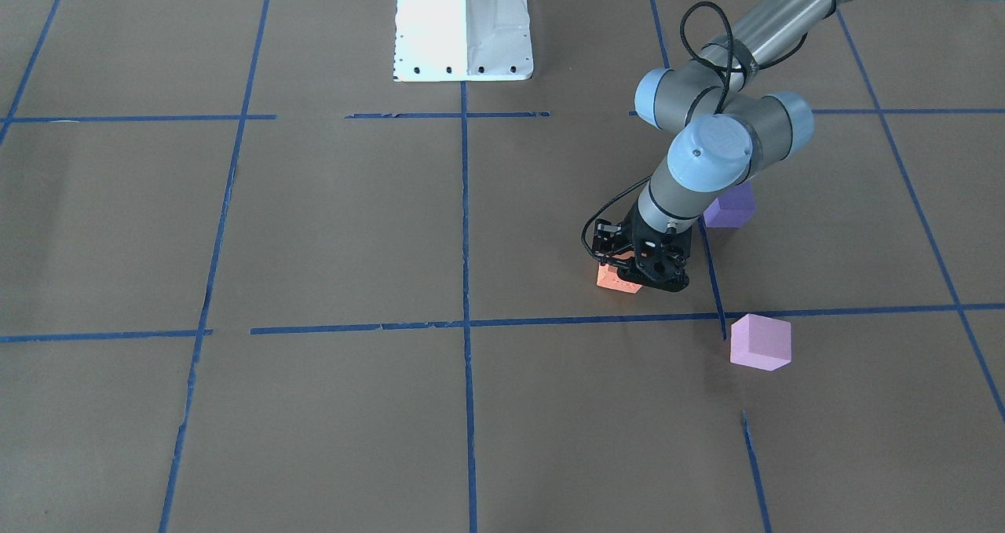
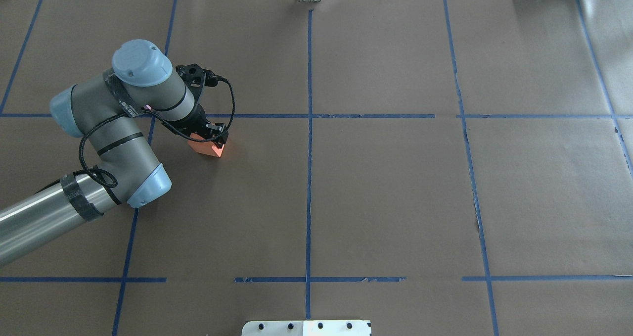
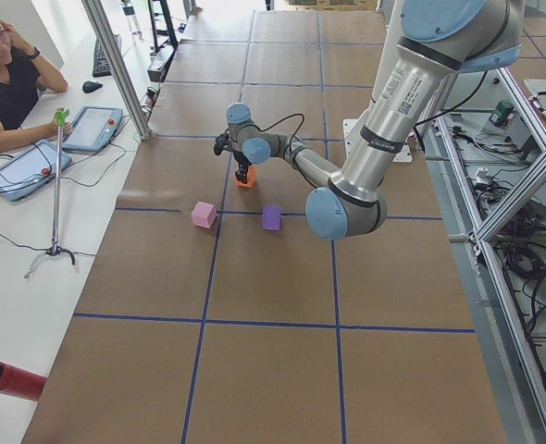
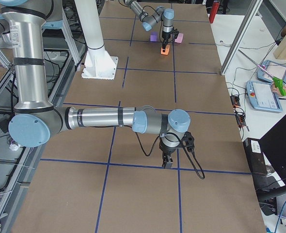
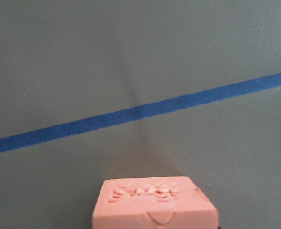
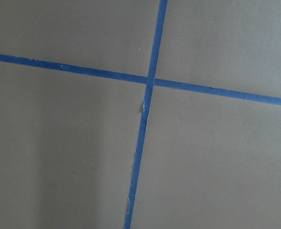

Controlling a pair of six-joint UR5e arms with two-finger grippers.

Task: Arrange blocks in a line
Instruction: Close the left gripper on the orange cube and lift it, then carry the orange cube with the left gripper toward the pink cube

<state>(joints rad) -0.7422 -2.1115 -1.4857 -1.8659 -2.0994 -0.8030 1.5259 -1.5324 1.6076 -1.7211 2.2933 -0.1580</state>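
Observation:
My left gripper [image 1: 637, 272] is closing on the orange block [image 1: 616, 277], low at the table surface. The block looks tilted in the overhead view [image 2: 208, 148] and fills the bottom of the left wrist view [image 5: 154, 202], showing small marks on top. The violet-blue block [image 1: 730, 207] sits behind the left arm's wrist, partly hidden by it. The pale pink block [image 1: 760, 342] lies nearer the operators' side, just past a blue tape line. Both are hidden under the arm in the overhead view. My right gripper [image 4: 167, 163] shows only in the exterior right view; I cannot tell whether it is open.
Brown paper with a blue tape grid [image 1: 465, 323] covers the table. The robot's white base [image 1: 463, 27] stands at the middle of the table's robot-side edge. An operator [image 3: 5, 74] sits beside the table with tablets. The right wrist view shows only a tape crossing [image 6: 149, 80].

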